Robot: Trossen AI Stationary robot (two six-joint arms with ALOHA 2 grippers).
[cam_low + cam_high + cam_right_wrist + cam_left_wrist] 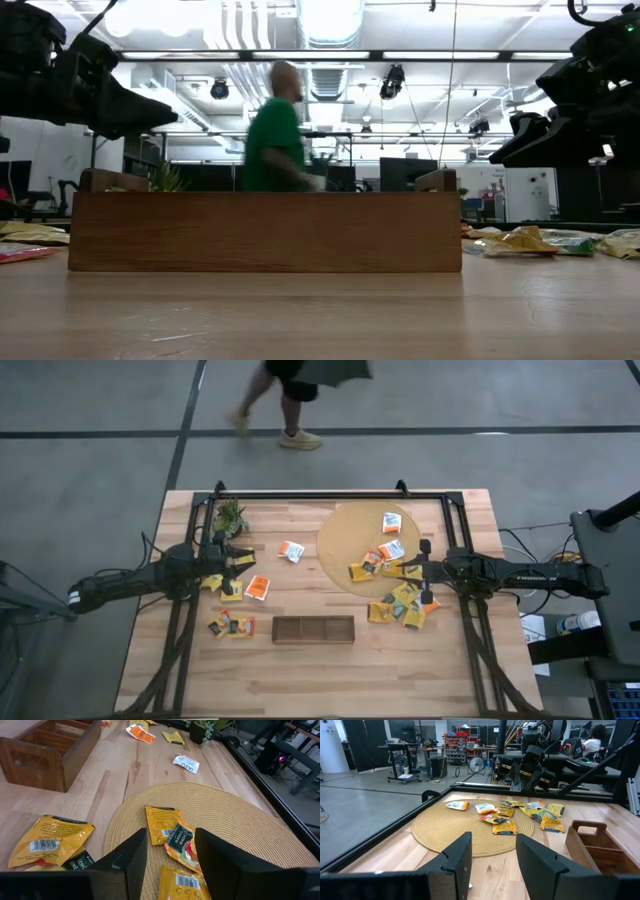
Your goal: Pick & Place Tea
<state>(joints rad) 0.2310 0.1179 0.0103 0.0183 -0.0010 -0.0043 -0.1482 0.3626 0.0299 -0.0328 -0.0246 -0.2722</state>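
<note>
Task looks barely begun: dark brown oblong wooden tray [313, 629] appears empty, assuming sachets go there. Small flat square paper tea sachets [390, 553], mostly yellow with dark print, few orange or white-and-orange, crinkled, lie scattered: several on round woven straw mat [340, 535], cluster just beside mat's rim toward tray, others loose on left half of table. Left gripper [492, 855] fingers apart, nothing between, above left sachets. Right gripper [170, 855] fingers apart, empty, hovering over mat's sachets.

Pale smooth wooden table [330, 670], rough woven mat [240, 820], glossy tea sachets [162, 822]
</note>
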